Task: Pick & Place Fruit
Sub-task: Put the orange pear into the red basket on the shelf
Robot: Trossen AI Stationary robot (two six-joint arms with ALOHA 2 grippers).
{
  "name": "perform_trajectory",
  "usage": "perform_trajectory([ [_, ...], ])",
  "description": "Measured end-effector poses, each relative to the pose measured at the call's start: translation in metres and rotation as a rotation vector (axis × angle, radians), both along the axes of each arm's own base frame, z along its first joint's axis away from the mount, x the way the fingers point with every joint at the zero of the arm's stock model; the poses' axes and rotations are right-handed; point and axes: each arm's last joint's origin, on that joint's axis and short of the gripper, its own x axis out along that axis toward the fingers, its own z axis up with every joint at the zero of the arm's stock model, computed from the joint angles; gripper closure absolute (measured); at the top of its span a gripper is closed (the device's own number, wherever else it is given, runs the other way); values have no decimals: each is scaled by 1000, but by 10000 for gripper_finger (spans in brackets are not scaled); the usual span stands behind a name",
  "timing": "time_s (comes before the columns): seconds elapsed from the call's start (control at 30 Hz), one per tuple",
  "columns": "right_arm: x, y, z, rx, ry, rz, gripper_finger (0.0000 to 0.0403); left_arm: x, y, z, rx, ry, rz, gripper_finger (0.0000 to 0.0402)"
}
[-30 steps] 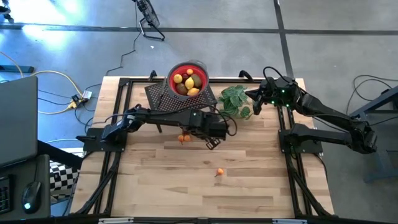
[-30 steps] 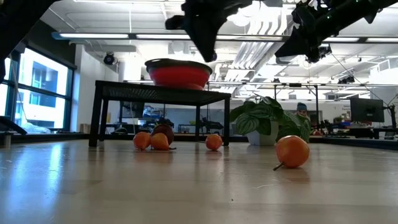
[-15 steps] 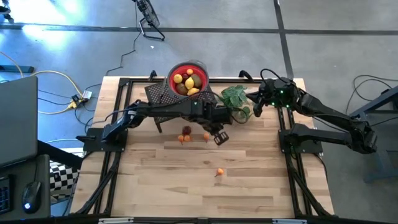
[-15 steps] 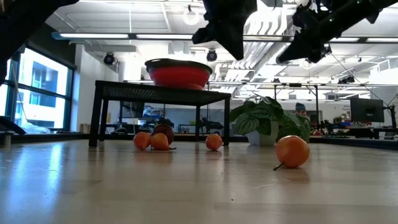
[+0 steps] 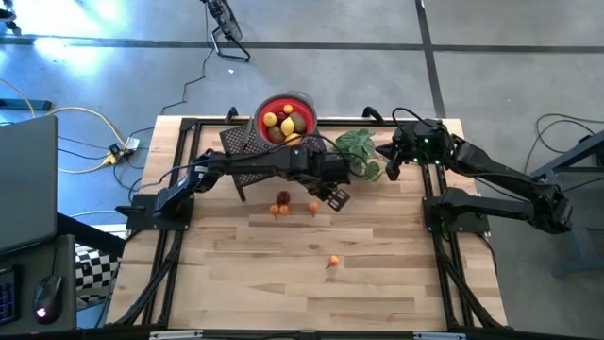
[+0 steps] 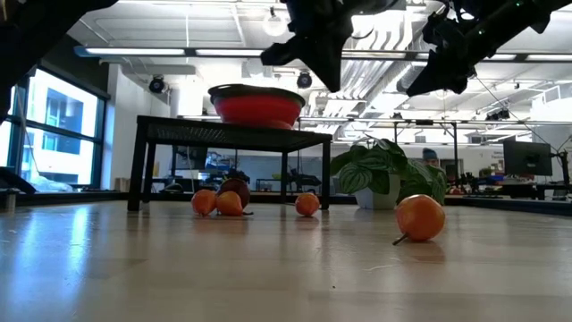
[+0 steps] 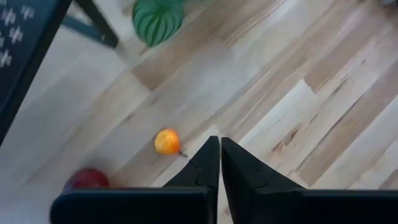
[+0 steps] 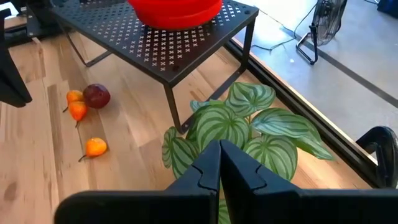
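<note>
Your left gripper hovers closed and empty near the orange fruit; it looks light, round and prone to roll, so pinch across its middle.

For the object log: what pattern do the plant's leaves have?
Green with pale silvery stripes, watermelon-like, on the plant; clearest in the right wrist view.

The light wooden table carries a black perforated metal stand at its far edge, with a green leafy plant just beside it. Near the stand's foot lie three small orange fruits and a dark red fruit (two oranges touching it), and one lone orange fruit sits well apart toward the table's middle.
</note>
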Motion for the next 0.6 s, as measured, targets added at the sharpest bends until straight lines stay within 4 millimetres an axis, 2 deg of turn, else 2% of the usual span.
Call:
perform_trajectory([
  [0.13,0,0,0,-1,1,-3,400,-1,0,-3,-13,24,34,350],
  [0.33,0,0,0,-2,-1,-3,401,0,0,-8,-1,44,51,266],
  [0.47,0,0,1,-1,-7,-5,401,3,0,-17,-12,75,75,216],
  [0.6,0,0,1,0,-9,-6,401,7,0,-25,-45,80,153,182],
])
